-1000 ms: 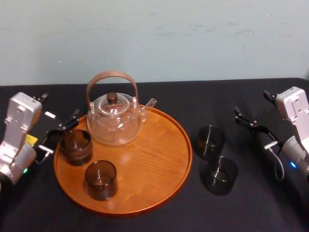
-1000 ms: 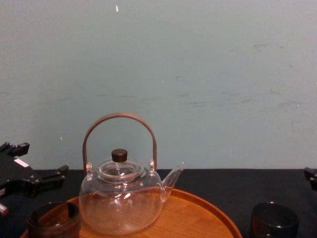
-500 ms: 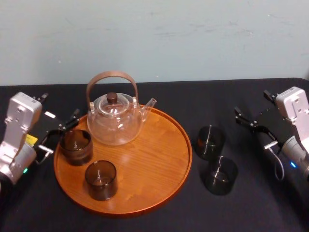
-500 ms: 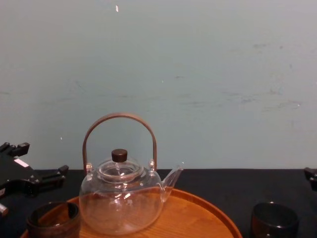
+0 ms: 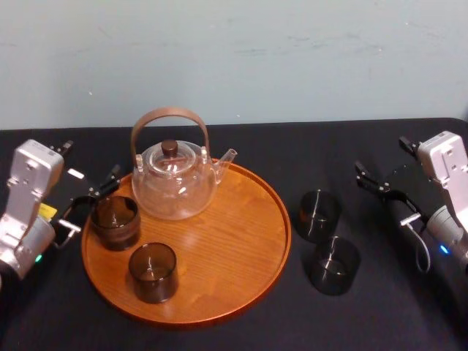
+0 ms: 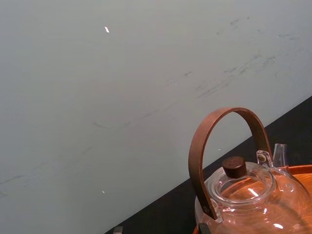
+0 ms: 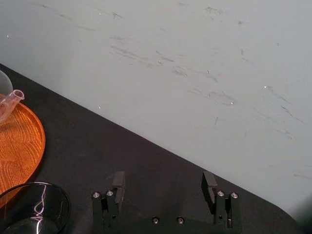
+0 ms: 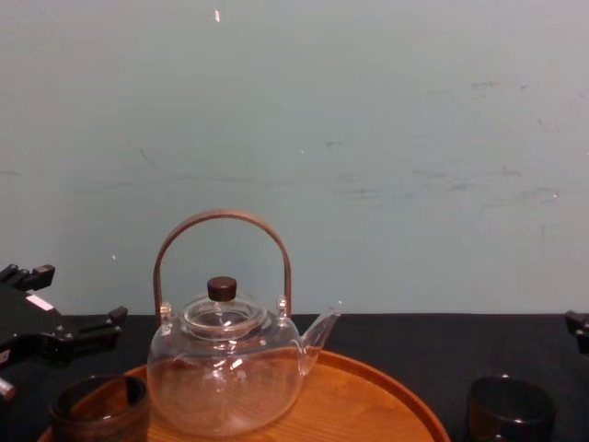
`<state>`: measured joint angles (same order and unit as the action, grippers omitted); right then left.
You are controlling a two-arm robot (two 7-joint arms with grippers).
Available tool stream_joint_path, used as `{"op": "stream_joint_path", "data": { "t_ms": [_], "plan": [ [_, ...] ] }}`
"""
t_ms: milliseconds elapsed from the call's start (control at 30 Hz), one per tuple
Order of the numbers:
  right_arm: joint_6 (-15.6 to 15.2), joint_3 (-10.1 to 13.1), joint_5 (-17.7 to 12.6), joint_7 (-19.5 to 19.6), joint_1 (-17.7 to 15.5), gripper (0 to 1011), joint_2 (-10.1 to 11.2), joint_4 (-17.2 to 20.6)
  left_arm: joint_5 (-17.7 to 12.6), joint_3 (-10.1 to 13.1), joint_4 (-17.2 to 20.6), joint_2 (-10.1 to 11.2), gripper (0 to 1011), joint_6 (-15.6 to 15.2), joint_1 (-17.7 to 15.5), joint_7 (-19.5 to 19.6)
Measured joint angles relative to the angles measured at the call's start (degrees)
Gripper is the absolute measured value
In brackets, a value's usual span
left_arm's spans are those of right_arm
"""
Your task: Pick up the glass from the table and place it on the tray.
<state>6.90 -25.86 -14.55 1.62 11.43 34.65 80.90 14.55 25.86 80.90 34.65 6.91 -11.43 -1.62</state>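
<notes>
Two dark smoky glasses stand on the black table right of the tray, one farther back (image 5: 318,214) and one nearer (image 5: 334,265). The round orange-brown tray (image 5: 234,248) carries a clear glass teapot (image 5: 174,183) and two more dark glasses, one at its left rim (image 5: 115,221) and one toward the front (image 5: 153,272). My left gripper (image 5: 88,206) is open just left of the tray, beside the glass at its left rim. My right gripper (image 7: 163,183) is open and empty over the table's right side, off to the right of the two glasses there, with one glass (image 7: 31,207) showing in its wrist view.
A pale wall (image 8: 368,138) rises right behind the table. The teapot's tall brown handle (image 5: 170,117) arches over the back of the tray. Bare wood lies in the tray's middle and right part (image 5: 241,219). Black cloth (image 5: 292,153) lies open between the tray and my right arm.
</notes>
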Motion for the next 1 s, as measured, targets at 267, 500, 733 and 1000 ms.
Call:
{"op": "stream_joint_path", "data": {
  "t_ms": [267,500,733,1000],
  "plan": [
    [0.00,0.00,0.00,0.00,0.00,1002,0.00,0.00,0.00,0.00,0.00,0.00,1001,0.00,0.00,0.00],
    [0.00,0.00,0.00,0.00,0.00,1002,0.00,0.00,0.00,0.00,0.00,0.00,1001,0.00,0.00,0.00],
    [0.00,0.00,0.00,0.00,0.00,1002,0.00,0.00,0.00,0.00,0.00,0.00,1001,0.00,0.00,0.00],
    [0.00,0.32,0.04,-0.72,-0.18,1002,-0.02,0.15,0.00,0.00,0.00,0.00,1001,0.00,0.00,0.00]
  ]
}}
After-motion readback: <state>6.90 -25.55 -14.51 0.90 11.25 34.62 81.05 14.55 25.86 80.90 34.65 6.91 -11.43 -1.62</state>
